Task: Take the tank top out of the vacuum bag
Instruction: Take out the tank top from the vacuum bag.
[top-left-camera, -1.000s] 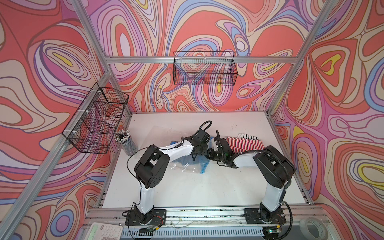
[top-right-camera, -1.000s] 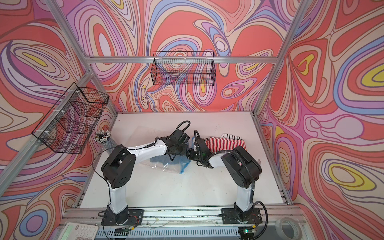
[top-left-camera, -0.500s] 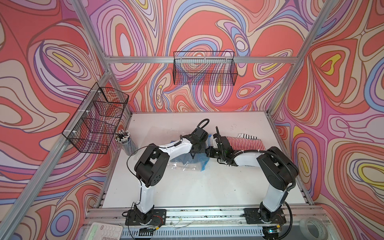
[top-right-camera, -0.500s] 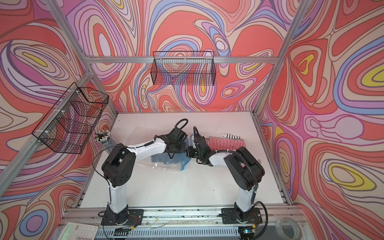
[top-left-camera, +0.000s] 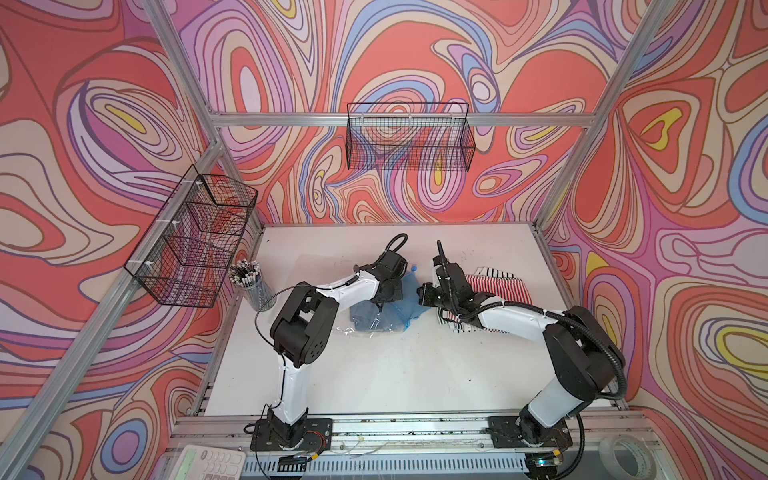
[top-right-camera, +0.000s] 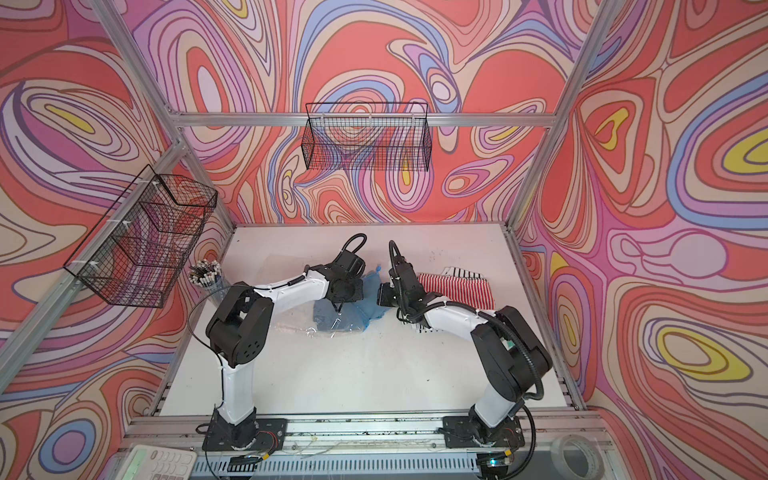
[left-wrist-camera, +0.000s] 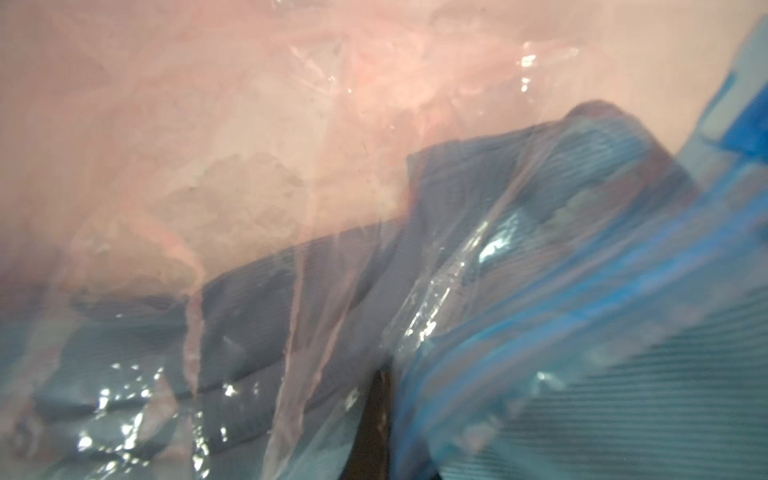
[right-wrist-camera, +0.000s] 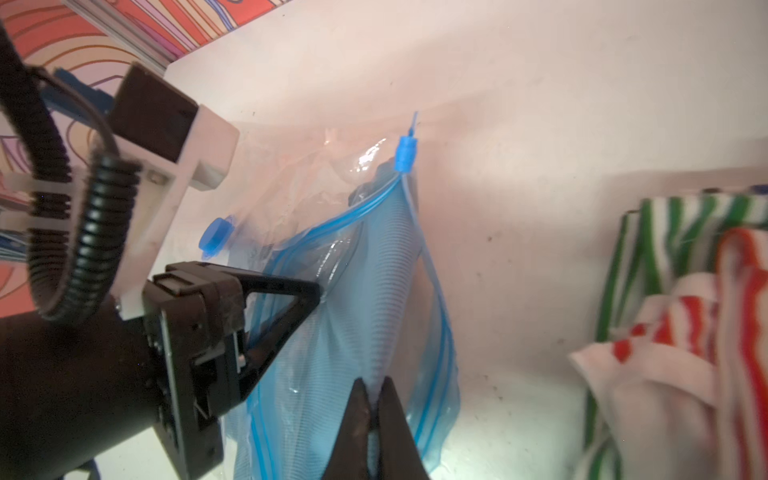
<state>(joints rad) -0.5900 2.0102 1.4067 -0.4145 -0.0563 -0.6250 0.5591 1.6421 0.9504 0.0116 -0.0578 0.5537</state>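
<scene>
Dark tank top (top-left-camera: 365, 319) lies inside the vacuum bag (top-left-camera: 409, 297) — crumpled.

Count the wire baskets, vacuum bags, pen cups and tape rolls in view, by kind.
wire baskets: 2
vacuum bag: 1
pen cup: 1
tape roll: 1
Total: 5

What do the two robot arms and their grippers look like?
The left arm and right arm have white shells between bulky black joints. A ribbed black cable hose sits at the left wrist; a similar one follows the right arm. The left gripper and right gripper have slim, black, tapered fingers.
</scene>
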